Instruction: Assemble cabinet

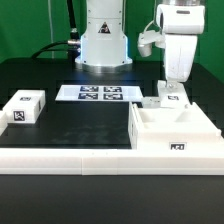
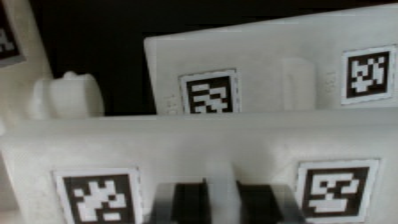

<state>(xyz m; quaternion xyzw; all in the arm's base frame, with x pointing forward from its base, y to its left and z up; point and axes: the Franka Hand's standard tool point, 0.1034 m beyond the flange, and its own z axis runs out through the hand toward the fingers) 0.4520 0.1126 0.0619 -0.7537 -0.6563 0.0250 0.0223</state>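
cabinet (image 1: 160,140) just beside the end effector (image 2: 217,200) — fingers (image 2: 187,200) close together over a tagged panel (image 2: 196,160), grip unclear

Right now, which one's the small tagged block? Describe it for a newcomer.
Start at the black table. On the exterior view's left, apart from the flat marker board, sits the small white block. Unlike the bigger open cabinet at that view's right, it is closed, chunky and stands alone.

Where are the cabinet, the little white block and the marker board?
cabinet (image 1: 155,145): exterior view, its front wall.
little white block (image 1: 27,99): exterior view, its top face.
marker board (image 1: 100,93): exterior view, its middle.
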